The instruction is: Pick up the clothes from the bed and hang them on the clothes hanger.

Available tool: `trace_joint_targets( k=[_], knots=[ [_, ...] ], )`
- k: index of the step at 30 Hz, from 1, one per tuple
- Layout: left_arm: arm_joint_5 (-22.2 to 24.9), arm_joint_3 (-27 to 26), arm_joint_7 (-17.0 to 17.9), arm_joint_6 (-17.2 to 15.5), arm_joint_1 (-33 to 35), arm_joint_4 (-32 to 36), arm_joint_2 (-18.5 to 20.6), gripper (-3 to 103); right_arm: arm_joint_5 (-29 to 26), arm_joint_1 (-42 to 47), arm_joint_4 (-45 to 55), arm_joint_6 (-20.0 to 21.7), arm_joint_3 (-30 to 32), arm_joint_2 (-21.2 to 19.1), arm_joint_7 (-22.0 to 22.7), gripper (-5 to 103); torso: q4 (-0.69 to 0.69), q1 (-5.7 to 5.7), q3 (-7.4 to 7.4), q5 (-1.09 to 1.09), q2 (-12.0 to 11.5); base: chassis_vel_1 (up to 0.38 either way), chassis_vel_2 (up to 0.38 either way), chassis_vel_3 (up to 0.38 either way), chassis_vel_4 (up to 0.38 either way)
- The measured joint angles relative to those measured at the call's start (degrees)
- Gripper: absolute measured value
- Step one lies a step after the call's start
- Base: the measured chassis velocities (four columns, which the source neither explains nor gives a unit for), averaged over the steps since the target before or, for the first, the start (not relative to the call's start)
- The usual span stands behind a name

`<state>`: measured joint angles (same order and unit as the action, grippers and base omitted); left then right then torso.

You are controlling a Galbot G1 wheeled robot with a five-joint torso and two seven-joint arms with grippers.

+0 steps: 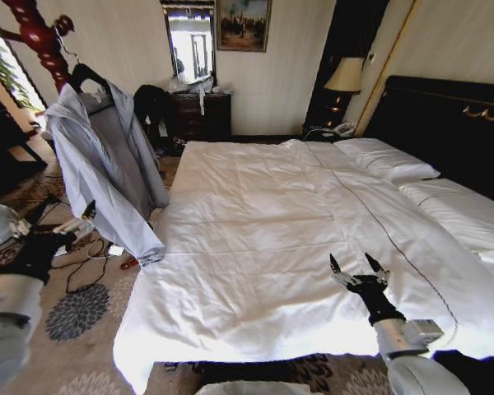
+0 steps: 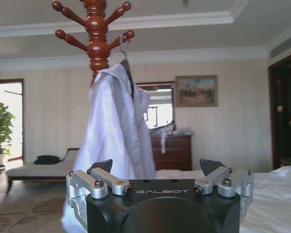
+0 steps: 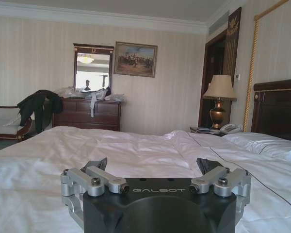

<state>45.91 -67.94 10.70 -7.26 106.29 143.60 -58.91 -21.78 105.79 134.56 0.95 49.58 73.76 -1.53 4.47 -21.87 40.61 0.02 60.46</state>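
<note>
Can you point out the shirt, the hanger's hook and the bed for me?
shirt [image 1: 95, 156]: head view, on its front panel.
hook [image 2: 122, 44]: left wrist view, on the metal curve at the wooden stand's peg.
bed [image 1: 255, 239]: head view, on the bare white sheet.

Bed [image 1: 255, 247] top flat, unobstructed ahead of my right gripper [image 1: 358, 270]. Hanging clothes [image 1: 107, 164] and coat stand [image 2: 97, 39] block left side.

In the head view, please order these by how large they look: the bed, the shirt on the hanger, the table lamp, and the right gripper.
Largest to smallest, as they look in the head view:
1. the bed
2. the shirt, hanging on the clothes hanger
3. the right gripper
4. the table lamp
</note>
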Motion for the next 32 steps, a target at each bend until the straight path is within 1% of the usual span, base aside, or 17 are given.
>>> trace_joint_targets(
  k=[1, 2, 3, 4, 5, 6, 8, 9, 10, 12, 13, 16, 18, 19, 22, 25, 32],
  knots=[
    [-1.26, 2.17, -2.62, 3.24, 0.56, -0.60, -1.12, 100, 0.00, 0.00, 0.00, 0.00, 0.00, 0.00, 0.00, 100, 0.00, 0.00, 0.00, 0.01, 0.00, 0.000, 0.000, 0.000, 0.000],
    [-1.26, 2.17, -2.62, 3.24, 0.56, -0.60, -1.12, 100, 0.00, 0.00, 0.00, 0.00, 0.00, 0.00, 0.00, 100, 0.00, 0.00, 0.00, 0.01, 0.00, 0.000, 0.000, 0.000, 0.000],
    [-3.29, 4.93, -5.32, 7.31, 1.20, -1.83, -2.26, 100, 0.00, 0.00, 0.00, 0.00, 0.00, 0.00, 0.00, 100, 0.00, 0.00, 0.00, 0.00, 0.00, 0.000, 0.000, 0.000, 0.000],
    [-4.27, 6.04, -6.32, 8.79, 1.48, -2.47, -2.76, 100, 0.00, 0.00, 0.00, 0.00, 0.00, 0.00, 0.00, 100, 0.01, 0.00, 0.00, 0.00, 0.00, 0.000, 0.000, 0.000, 0.000],
    [-6.93, 8.58, -8.24, 12.06, 2.38, -4.13, -3.96, 100, 0.00, 0.00, 0.00, 0.00, 0.00, 0.00, 0.00, 100, 0.01, 0.00, 0.00, -0.01, 0.00, 0.000, 0.000, 0.000, 0.000],
    [-6.93, 8.58, -8.24, 12.06, 2.38, -4.13, -3.96, 100, 0.00, 0.00, 0.00, 0.00, 0.00, 0.00, 0.00, 100, 0.01, 0.00, 0.00, -0.01, 0.00, 0.000, 0.000, 0.000, 0.000],
    [-10.35, 10.54, -9.28, 14.77, 3.31, -6.08, -4.88, 100, 0.00, 0.00, 0.00, 0.00, 0.00, 0.00, 0.00, 100, -0.01, 0.00, 0.00, -0.01, 0.00, 0.000, 0.000, 0.000, 0.000],
    [-13.39, 11.85, -9.85, 17.27, 3.87, -8.15, -5.34, 100, 0.00, -0.01, 0.00, 0.00, 0.00, 0.00, 0.00, 100, 0.00, 0.00, 0.00, -0.01, 0.00, 0.000, 0.000, 0.000, 0.000],
    [-13.39, 11.85, -9.85, 17.27, 3.87, -8.15, -5.34, 100, 0.00, -0.01, 0.00, 0.00, 0.00, 0.00, 0.00, 100, 0.00, 0.00, 0.00, -0.01, 0.00, 0.000, 0.000, 0.000, 0.000],
    [-16.47, 13.15, -10.66, 20.77, 5.03, -11.59, -5.61, 100, 0.00, 0.00, 0.00, 0.00, 0.00, 0.00, 0.00, 100, 0.00, -0.01, 0.00, -0.02, 0.00, 0.000, 0.000, 0.000, 0.000],
    [-16.89, 13.47, -10.88, 21.48, 5.55, -12.37, -5.71, 100, 0.00, 0.00, 0.00, 0.00, 0.00, 0.00, 0.00, 100, 0.00, -0.01, 0.00, -0.02, 0.00, 0.000, 0.000, 0.000, 0.000],
    [-17.81, 13.89, -11.14, 22.37, 6.23, -13.01, -6.04, 100, 0.00, 0.00, 0.00, 0.00, 0.00, 0.00, 0.00, 100, 0.00, -0.01, 0.00, -0.02, 0.00, 0.000, 0.000, 0.000, 0.000],
    [-18.31, 14.55, -11.18, 22.86, 7.15, -12.43, -7.69, 100, 0.00, 0.00, 0.00, 0.00, 0.00, 0.00, 0.00, 100, 0.00, -0.01, 0.00, -0.02, 0.00, 0.000, 0.000, 0.000, 0.000],
    [-18.31, 14.55, -11.18, 22.86, 7.15, -12.43, -7.69, 100, 0.00, 0.00, 0.00, 0.00, 0.00, 0.00, 0.00, 100, 0.00, -0.01, 0.00, -0.02, 0.00, 0.000, 0.000, 0.000, 0.000],
    [-19.09, 15.45, -11.10, 23.15, 8.22, -10.45, -9.85, 100, 0.00, 0.00, 0.00, 0.00, 0.00, 0.00, 0.00, 100, -0.01, -0.01, 0.00, -0.01, 0.00, 0.000, 0.000, 0.000, 0.000],
    [-19.35, 15.55, -10.65, 22.78, 8.92, -8.18, -10.93, 100, 0.00, 0.00, 0.00, 0.00, 0.00, 0.00, 0.00, 100, 0.00, -0.01, 0.00, -0.01, 0.00, 0.000, 0.000, 0.000, 0.000],
    [-19.13, 15.30, -10.49, 22.11, 9.09, -7.79, -10.90, 100, 0.00, 0.00, 0.00, 0.00, 0.00, 0.00, 0.00, 100, 0.00, -0.01, 0.00, -0.02, 0.00, 0.000, 0.000, 0.000, 0.000]
  ],
)
